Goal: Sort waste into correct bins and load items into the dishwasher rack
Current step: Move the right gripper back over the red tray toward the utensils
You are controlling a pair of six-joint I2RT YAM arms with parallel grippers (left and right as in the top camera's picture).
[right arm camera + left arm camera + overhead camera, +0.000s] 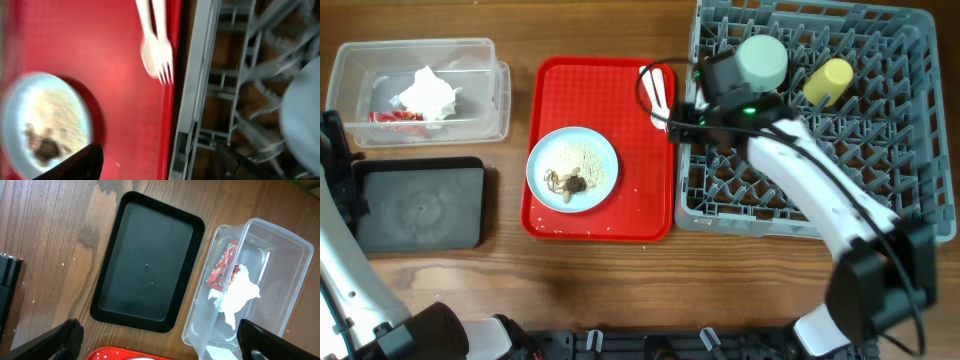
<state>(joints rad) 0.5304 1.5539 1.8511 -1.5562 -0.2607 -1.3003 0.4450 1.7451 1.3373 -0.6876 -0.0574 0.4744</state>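
Two white utensils (156, 55) ahead of my right gripper (160, 161), jaws wide, empty. I'd advance, centre handles between jaws, keep clear of rack wall (192, 100) rightward.

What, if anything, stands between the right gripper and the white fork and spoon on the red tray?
Nothing visible does. The right gripper hangs, jaws open, over the red tray's edge beside the dishwasher rack; the fork and spoon lie uncovered on the tray just ahead of it.

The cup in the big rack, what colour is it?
The cup is yellow, clearest in the overhead view.
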